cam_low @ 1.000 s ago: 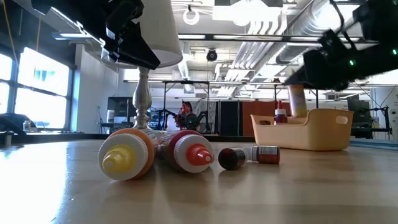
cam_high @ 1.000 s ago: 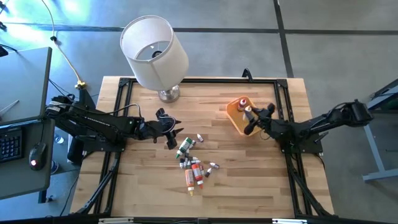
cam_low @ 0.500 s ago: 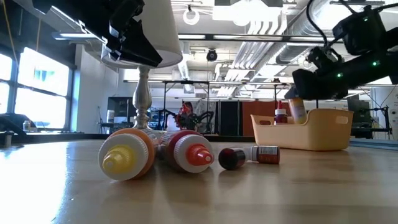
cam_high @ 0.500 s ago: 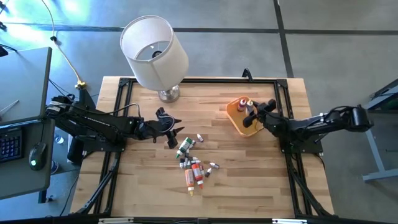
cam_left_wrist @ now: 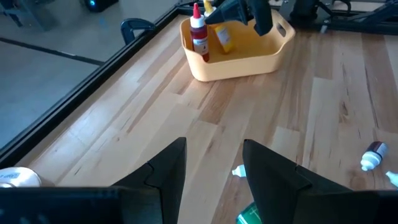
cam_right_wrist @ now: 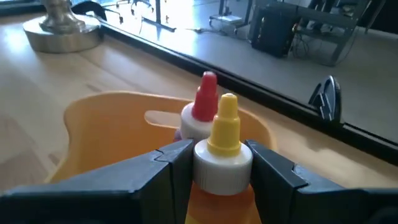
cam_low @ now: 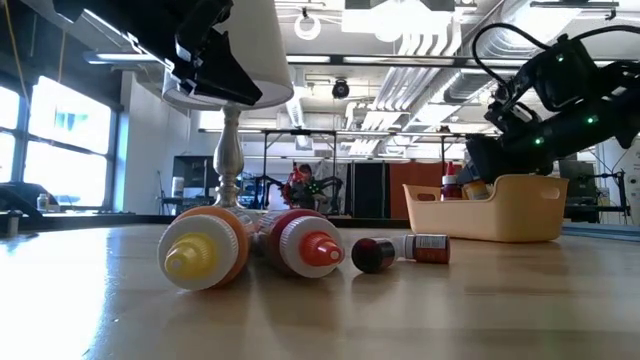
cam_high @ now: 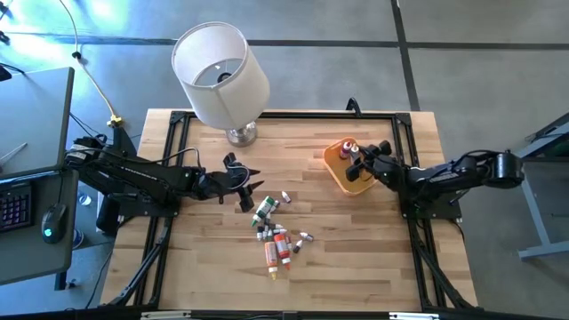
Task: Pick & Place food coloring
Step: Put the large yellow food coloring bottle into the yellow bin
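Observation:
Several food coloring bottles (cam_high: 274,233) lie on their sides in a loose pile mid-table. The low view shows a yellow-capped one (cam_low: 203,252) and a red-capped one (cam_low: 305,245) closest. An orange bin (cam_high: 342,173) stands at the far right with a red-capped bottle (cam_right_wrist: 204,102) upright in it. My right gripper (cam_right_wrist: 222,171) is over the bin, shut on an orange bottle with a yellow cap (cam_left_wrist: 223,37). My left gripper (cam_left_wrist: 214,171) hangs open above the table, left of the pile, with nothing between its fingers. My right gripper pinches the orange bottle between its two fingers at the white collar (cam_right_wrist: 222,163), just under the yellow cap. The fingers come slanting down from the table's right side. The bottle leans, cap up, with its lower end below the bin's rim. Whether it touches the bin's floor I cannot tell.
A table lamp (cam_high: 222,76) with a white shade stands at the far edge, left of centre. A black frame (cam_high: 169,160) runs round the tabletop. Bare wood lies between the pile and the bin, and along the near edge.
My right gripper has carried the orange bottle a little toward the far edge and down. The bottle was upright above the bin's rim. It now sits lower, mostly inside the bin, and leans.

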Controlling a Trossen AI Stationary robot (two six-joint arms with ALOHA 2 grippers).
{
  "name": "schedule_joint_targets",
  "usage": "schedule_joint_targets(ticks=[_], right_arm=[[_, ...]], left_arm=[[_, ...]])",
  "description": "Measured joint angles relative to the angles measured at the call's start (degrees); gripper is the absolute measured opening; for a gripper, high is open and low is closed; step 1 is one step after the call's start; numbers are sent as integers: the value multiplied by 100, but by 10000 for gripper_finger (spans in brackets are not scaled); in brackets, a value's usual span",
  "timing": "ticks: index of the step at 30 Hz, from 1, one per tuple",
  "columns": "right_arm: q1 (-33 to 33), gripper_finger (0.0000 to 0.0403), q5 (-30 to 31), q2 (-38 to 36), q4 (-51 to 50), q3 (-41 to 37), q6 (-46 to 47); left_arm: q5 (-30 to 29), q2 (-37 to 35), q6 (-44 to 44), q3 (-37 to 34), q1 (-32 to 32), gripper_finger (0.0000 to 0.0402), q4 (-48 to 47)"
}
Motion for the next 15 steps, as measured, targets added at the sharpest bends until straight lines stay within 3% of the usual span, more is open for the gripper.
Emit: schedule_joint_targets(ticks=[15], right_arm=[[-174,133,-370,164,653,0,-422]], left_arm=[[-94,0,24,0,0,156,9]])
